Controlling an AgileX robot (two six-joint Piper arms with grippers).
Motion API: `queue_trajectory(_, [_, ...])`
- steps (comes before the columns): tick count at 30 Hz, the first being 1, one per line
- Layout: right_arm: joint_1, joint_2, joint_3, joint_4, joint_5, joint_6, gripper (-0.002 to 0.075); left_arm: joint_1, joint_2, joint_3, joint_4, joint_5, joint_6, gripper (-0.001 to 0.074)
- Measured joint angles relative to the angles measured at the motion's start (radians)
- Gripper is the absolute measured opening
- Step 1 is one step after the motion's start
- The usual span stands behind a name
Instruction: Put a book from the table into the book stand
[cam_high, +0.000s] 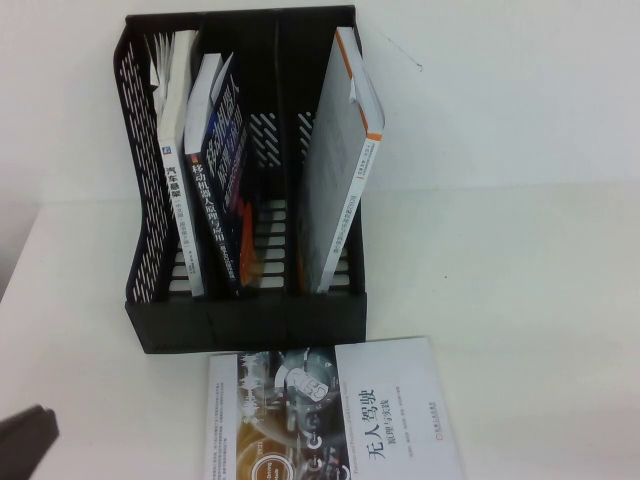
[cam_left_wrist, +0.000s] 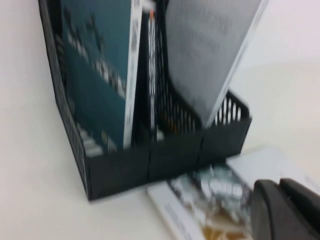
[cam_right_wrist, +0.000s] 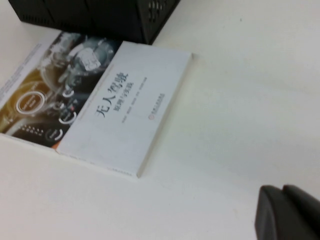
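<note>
High view. Book stand (cam_high: 250, 310): black, three compartments, toward the far edge of the table (cam_high: 540, 300), left of centre. Left compartment holds a white book (cam_high: 172, 190) and middle compartment a dark blue book (cam_high: 222, 170), both leaning; right compartment holds a grey book (cam_high: 340, 170) tilted away from the divider. Book to be moved (cam_high: 335, 415): flat, cover up, at the near edge, just in front of the stand and right up against it. Left gripper (cam_high: 28, 432): a dark part at the near left corner, holding nothing that can be seen. Right gripper: not in this view.

Left wrist view. Stand seen from its left front corner; flat book just below it. Left gripper (cam_left_wrist: 287, 210) is near the book, not touching; its fingers are shut.

Right wrist view. Flat book's white half lies near the stand's corner. Right gripper (cam_right_wrist: 290, 212) is over bare table well apart from the book, empty-handed so far as shown; it is shut.

Risks, judged. Book lies flush on the table, so fingers may slide off its edge or push it against the stand. Leaning books could block a slot; the middle one seems safest. A thin book gripped at one edge may sag or slip out.
</note>
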Motion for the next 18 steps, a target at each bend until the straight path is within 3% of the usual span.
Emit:
queue_trajectory(12, [0.0, 0.0, 0.0, 0.002, 0.033, 0.0, 0.0, 0.0, -0.02, 0.152, -0.004, 0.027, -0.001, 0.0001])
queue_trajectory(18, [0.0, 0.0, 0.0, 0.002, 0.033, 0.0, -0.0001, 0.123, -0.189, 0.24, 0.008, 0.04, -0.001, 0.0])
